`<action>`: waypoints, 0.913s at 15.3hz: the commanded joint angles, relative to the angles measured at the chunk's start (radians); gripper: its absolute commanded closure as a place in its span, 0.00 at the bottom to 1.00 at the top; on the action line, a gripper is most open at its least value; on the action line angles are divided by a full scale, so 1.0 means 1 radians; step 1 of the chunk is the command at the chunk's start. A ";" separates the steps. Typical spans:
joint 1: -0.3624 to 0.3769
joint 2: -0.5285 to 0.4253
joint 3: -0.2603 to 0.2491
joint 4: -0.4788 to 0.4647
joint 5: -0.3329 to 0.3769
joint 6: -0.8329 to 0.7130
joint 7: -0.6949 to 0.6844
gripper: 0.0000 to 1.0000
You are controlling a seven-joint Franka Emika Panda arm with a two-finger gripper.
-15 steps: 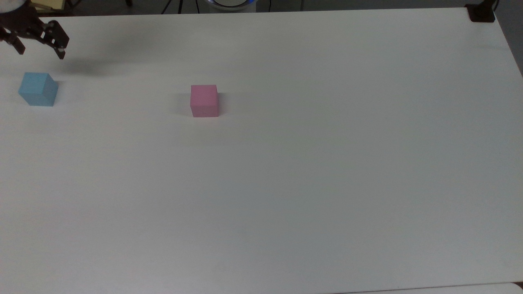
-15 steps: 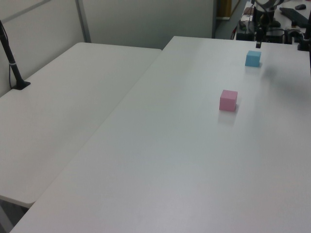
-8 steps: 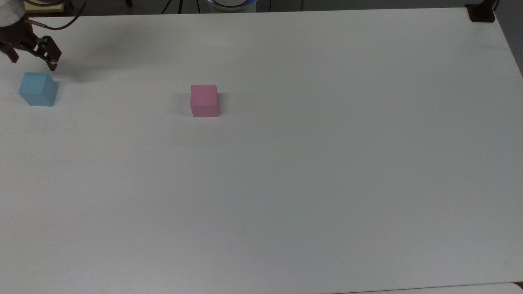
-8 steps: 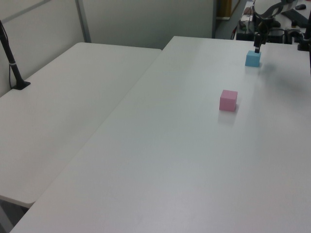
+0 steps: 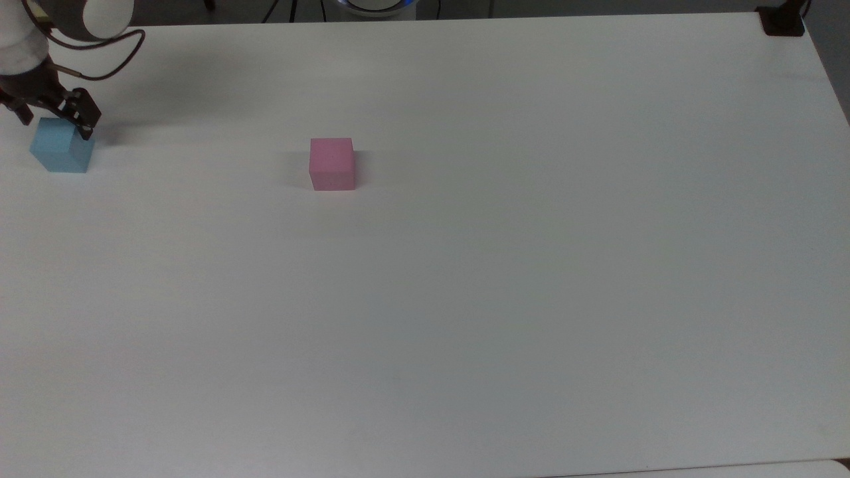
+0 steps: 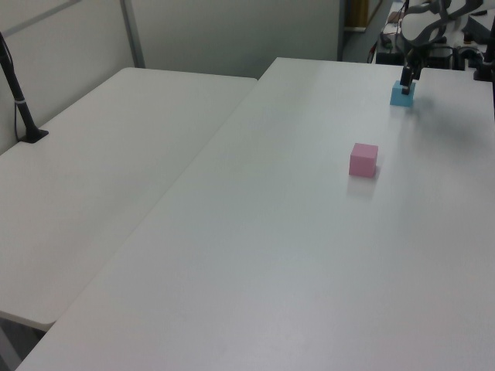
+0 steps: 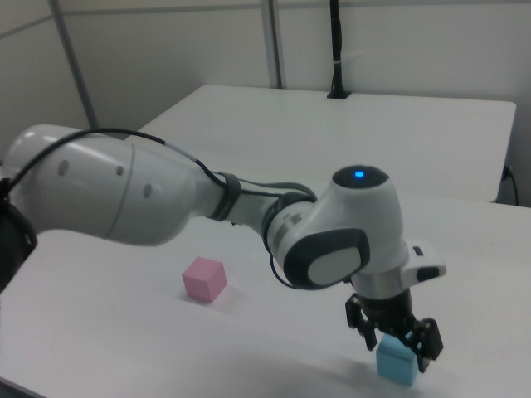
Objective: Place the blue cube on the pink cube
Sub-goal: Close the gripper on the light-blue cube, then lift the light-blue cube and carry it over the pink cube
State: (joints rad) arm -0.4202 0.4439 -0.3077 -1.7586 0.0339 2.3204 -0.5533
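table edge: the blue cube (image 5: 61, 146) sits close to the top view's left border of the white table (image 5: 465, 299); in the left view it lies near the far end (image 6: 401, 94).
open room: wide bare tabletop lies between the blue cube and the pink cube (image 5: 331, 163), which stand well apart; more bare surface spreads to the top view's right and bottom.
shapes: both cubes are small, matte and plain-faced; the pink cube (image 7: 204, 279) rests flat, alone, mid-table (image 6: 363, 159).
gripper: the gripper (image 5: 53, 116) hangs over the blue cube's top (image 7: 397, 361), fingers spread wide, one dark fingertip at each side of the cube's upper edge (image 7: 395, 338); contact cannot be told.
arm: white rounded links with a dark cable.
change: a second ago the gripper stood higher and clear of the blue cube; it has come down onto it. neither cube has moved.
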 commanded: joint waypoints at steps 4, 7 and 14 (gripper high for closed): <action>-0.002 0.048 0.025 0.040 0.032 0.031 0.044 0.32; 0.001 0.027 0.029 0.060 0.037 0.011 0.075 0.57; 0.015 -0.201 0.191 0.050 0.046 -0.220 0.108 0.56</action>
State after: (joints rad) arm -0.4132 0.3969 -0.2014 -1.6695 0.0669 2.2705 -0.4780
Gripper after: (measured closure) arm 0.419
